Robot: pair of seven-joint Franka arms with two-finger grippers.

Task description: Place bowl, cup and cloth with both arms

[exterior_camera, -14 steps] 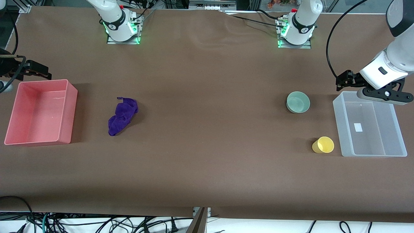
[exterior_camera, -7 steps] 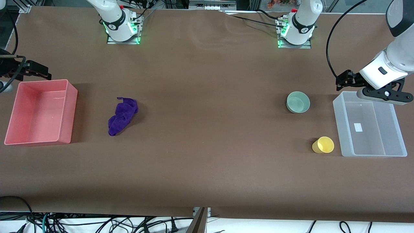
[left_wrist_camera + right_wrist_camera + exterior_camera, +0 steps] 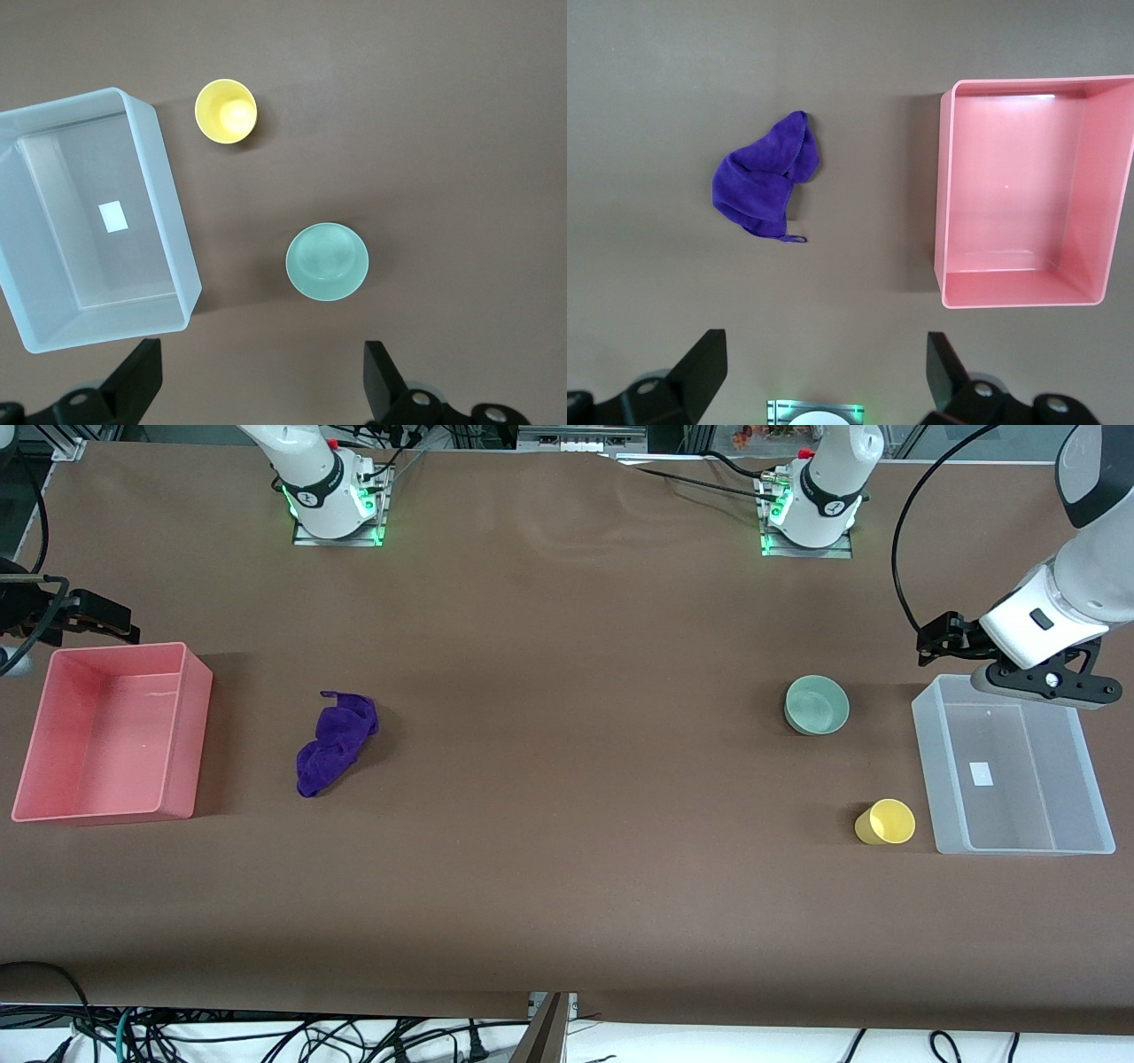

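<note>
The mint-green bowl (image 3: 817, 705) (image 3: 327, 261) stands upright at the left arm's end of the table. Nearer the front camera, the yellow cup (image 3: 885, 822) (image 3: 227, 111) stands beside the clear bin. The purple cloth (image 3: 335, 742) (image 3: 766, 177) lies crumpled beside the pink bin. My left gripper (image 3: 944, 640) (image 3: 261, 376) hangs open and empty high over the table, by the clear bin's corner. High by the pink bin's corner, my right gripper (image 3: 93, 615) (image 3: 826, 372) is also open and empty.
A clear plastic bin (image 3: 928, 779) (image 3: 168, 221) sits empty at the left arm's end. An empty pink bin (image 3: 193, 726) (image 3: 944, 195) sits at the right arm's end. The two arm bases (image 3: 335, 496) (image 3: 811, 509) stand along the table's edge.
My left hand has drifted slightly toward the bases' edge of the table, fingers still wide. Bowl, cup and cloth have not moved.
</note>
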